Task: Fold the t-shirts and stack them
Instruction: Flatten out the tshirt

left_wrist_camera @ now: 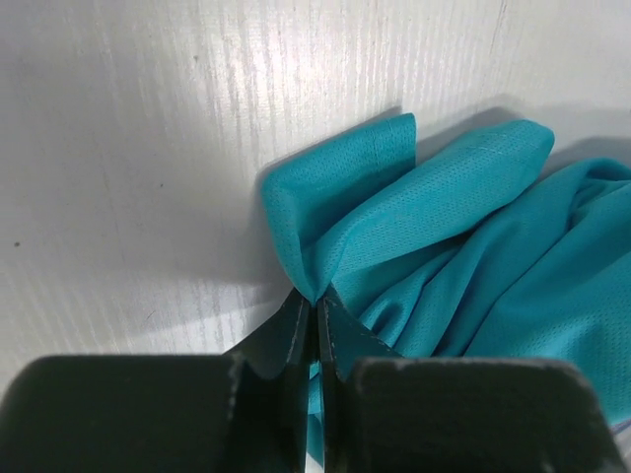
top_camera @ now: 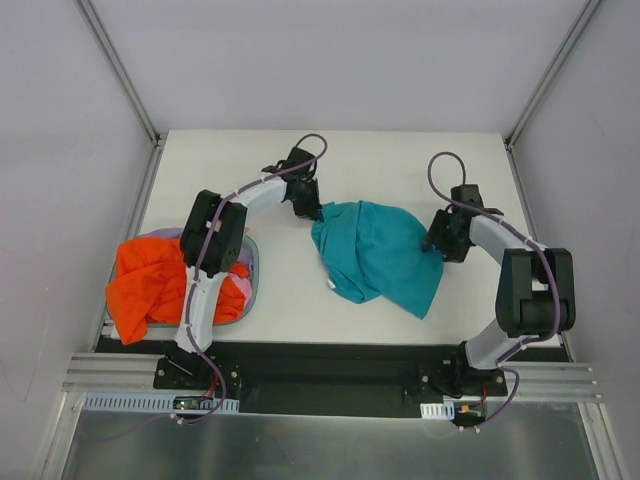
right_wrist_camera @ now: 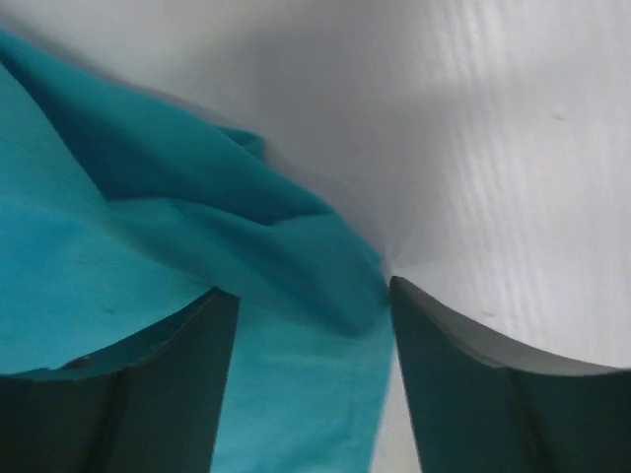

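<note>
The teal t-shirt (top_camera: 380,255) lies crumpled in the middle of the white table. My left gripper (top_camera: 314,212) is at its upper left corner, shut on a pinch of the teal cloth (left_wrist_camera: 394,227). My right gripper (top_camera: 432,240) is at the shirt's right edge, open, its fingers (right_wrist_camera: 463,374) astride a fold of the teal shirt (right_wrist_camera: 286,286). The bright orange t-shirt (top_camera: 150,285) is heaped in a grey tray at the left. The pale lavender-pink shirt (top_camera: 241,287) shows under it.
The grey tray (top_camera: 252,290) sits at the table's left front, by the left arm's base. White walls enclose the table (top_camera: 400,160) at the back and sides. A black rail runs along the front edge.
</note>
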